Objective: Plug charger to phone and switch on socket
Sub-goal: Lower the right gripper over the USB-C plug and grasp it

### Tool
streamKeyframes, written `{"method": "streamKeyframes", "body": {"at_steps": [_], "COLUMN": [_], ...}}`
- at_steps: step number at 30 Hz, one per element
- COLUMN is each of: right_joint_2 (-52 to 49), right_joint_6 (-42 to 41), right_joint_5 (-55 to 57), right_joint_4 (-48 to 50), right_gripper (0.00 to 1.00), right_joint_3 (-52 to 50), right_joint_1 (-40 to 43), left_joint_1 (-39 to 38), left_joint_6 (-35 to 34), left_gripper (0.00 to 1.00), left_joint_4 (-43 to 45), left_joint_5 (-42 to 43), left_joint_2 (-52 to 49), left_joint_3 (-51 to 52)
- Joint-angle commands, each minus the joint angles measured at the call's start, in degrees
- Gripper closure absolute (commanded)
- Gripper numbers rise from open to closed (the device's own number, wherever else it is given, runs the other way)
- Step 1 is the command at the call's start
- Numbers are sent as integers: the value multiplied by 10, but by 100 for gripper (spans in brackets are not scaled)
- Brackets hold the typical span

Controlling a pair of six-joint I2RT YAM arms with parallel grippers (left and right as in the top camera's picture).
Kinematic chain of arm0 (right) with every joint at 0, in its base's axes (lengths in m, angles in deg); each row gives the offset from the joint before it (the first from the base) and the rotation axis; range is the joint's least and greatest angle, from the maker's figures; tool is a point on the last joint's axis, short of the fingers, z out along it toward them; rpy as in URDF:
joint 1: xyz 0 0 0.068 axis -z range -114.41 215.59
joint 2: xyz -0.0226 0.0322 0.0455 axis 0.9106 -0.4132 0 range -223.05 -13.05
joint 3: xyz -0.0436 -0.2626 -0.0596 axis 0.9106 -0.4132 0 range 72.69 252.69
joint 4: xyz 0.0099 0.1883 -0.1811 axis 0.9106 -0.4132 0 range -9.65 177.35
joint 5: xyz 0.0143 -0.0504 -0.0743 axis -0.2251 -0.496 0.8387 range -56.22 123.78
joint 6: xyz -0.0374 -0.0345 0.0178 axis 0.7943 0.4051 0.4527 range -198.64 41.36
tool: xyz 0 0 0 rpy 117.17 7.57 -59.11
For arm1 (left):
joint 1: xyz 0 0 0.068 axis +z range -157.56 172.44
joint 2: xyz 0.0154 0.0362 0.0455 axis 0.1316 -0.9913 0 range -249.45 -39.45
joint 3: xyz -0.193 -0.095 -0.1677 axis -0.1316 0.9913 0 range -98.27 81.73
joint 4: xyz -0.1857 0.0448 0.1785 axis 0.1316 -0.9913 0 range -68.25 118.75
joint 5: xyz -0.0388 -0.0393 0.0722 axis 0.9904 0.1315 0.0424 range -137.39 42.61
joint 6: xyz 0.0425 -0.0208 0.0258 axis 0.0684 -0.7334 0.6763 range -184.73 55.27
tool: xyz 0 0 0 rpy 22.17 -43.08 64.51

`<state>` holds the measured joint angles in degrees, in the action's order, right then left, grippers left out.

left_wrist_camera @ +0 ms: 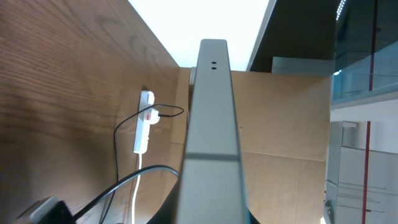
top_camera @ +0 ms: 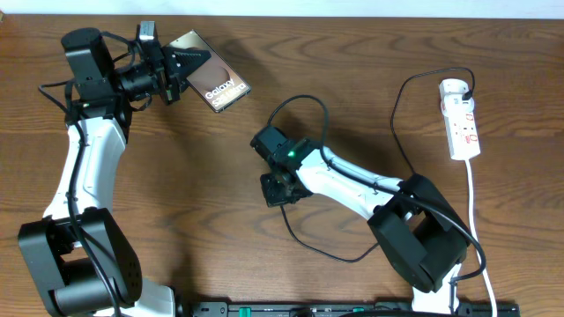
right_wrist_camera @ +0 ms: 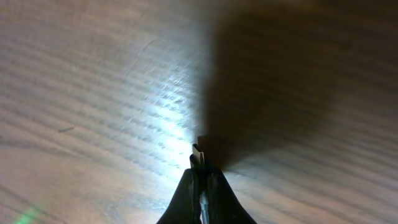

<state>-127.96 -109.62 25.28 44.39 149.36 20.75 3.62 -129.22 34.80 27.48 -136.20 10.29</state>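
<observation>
Over the brown wood table [top_camera: 352, 53], left gripper [top_camera: 183, 69] clamps the phone [top_camera: 225, 84], right gripper [right_wrist_camera: 200, 177] pinches the charger [right_wrist_camera: 198, 152].

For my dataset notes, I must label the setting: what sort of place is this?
Probably an indoor lab or office workspace: a wooden table, a cardboard sheet standing at its edge, glass partitions beyond, and a white socket strip.

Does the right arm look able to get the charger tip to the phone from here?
Probably yes. The left gripper holds the phone with its free end roughly toward the right gripper, which pinches the charger tip; only bare table lies between.
</observation>
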Motion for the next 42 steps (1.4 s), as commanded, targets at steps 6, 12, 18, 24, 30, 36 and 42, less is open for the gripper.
{"method": "streamKeyframes", "body": {"at_steps": [6, 12, 18, 24, 30, 36, 42], "right_joint_2": [4, 4, -19, -37, -45, -54, -54], "right_joint_6": [16, 32, 60, 49, 49, 40, 26], "right_joint_5": [142, 155, 157, 156, 156, 154, 149], "right_joint_4": [-12, 28, 62, 61, 61, 47, 24], "right_gripper": [99, 99, 99, 99, 99, 98, 94], "right_joint_3": [52, 52, 52, 52, 52, 52, 50], "right_joint_1": [52, 92, 113, 121, 122, 123, 123], "left_joint_1": [1, 1, 1, 1, -3, -3, -3], "left_joint_6": [3, 3, 3, 4, 4, 4, 4], "left_gripper": [93, 93, 93, 93, 93, 93, 93], "left_joint_4": [5, 5, 5, 5, 5, 5, 5], "left_joint_5": [14, 14, 15, 24, 23, 23, 25], "left_joint_2": [5, 5, 5, 5, 5, 5, 5], "left_joint_3": [-8, -8, -8, -8, -8, -8, -8]}}
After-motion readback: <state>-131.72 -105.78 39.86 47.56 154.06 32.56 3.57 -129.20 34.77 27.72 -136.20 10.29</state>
